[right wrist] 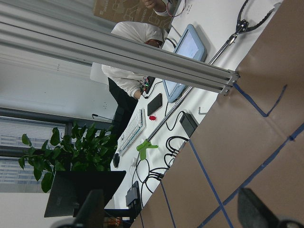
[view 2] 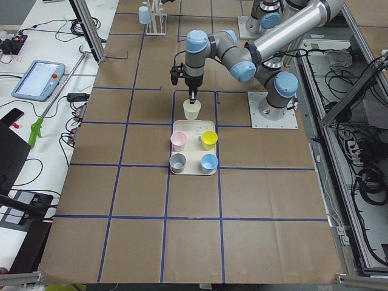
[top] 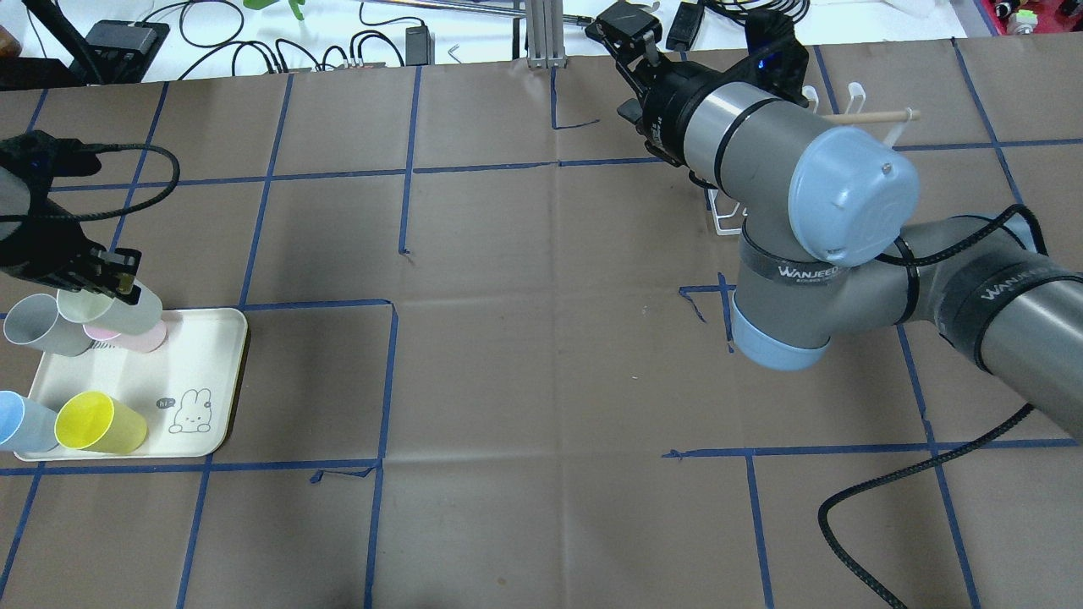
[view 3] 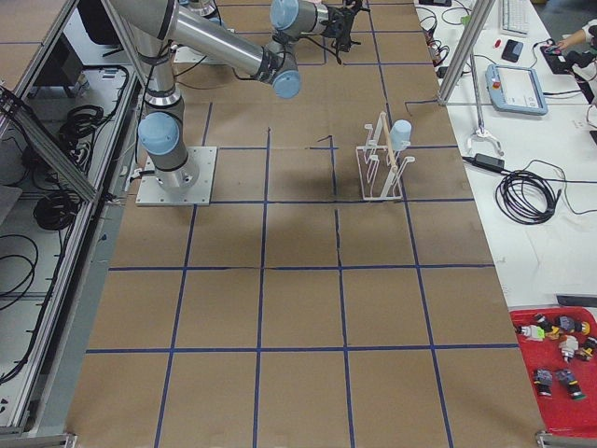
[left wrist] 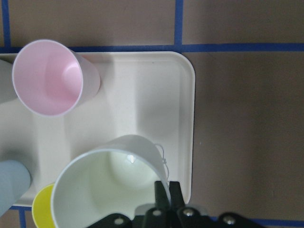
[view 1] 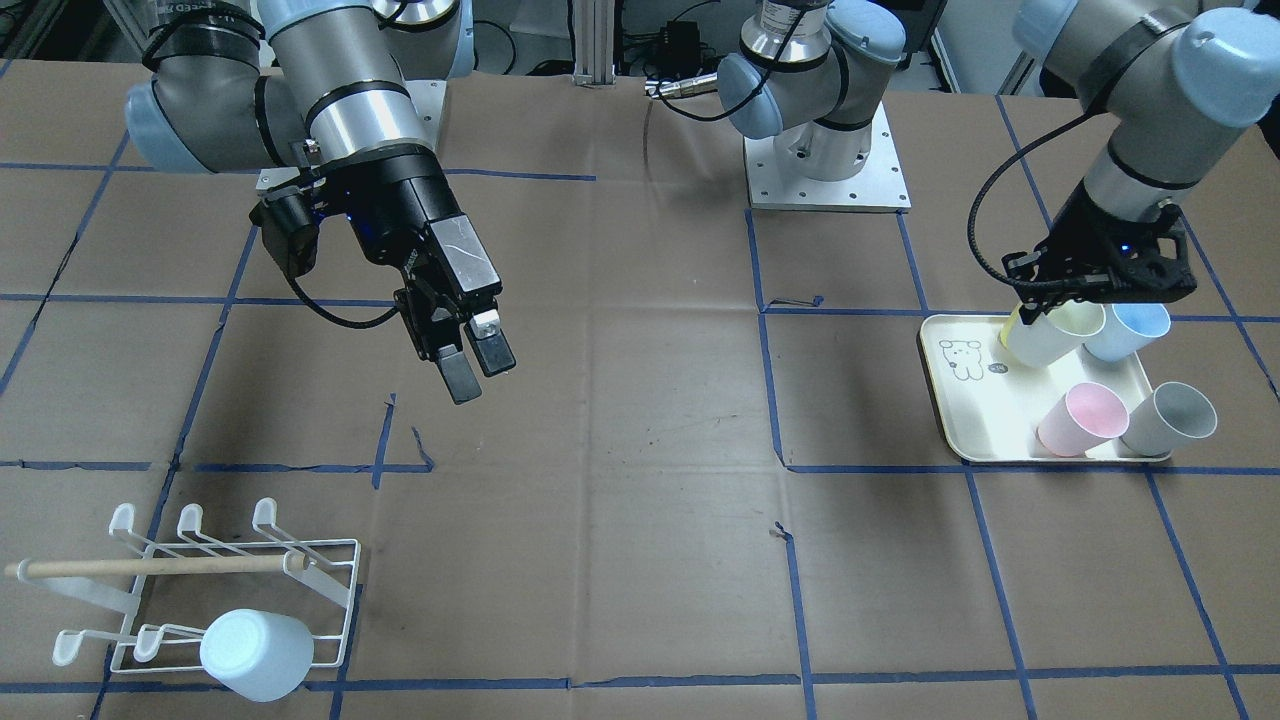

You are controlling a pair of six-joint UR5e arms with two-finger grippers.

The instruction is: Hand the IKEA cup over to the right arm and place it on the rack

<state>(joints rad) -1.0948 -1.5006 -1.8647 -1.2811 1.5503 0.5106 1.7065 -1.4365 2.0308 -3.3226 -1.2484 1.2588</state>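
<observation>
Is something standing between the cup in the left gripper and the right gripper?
Nothing visible. Between the pale cup in the left gripper and the open right gripper lies only the brown table.

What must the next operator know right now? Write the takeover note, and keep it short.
Left gripper: shut on the rim of the pale green cup, held above the tray.
Right gripper: open and empty, in the air over the table.
Rack: on the right arm's side, with one pale blue cup upturned on a prong.
On the tray: pink cup, grey cup, blue cup, yellow cup.
Done: cup gripped.
Left: hand it to the right gripper, then hang it on a free prong.
</observation>
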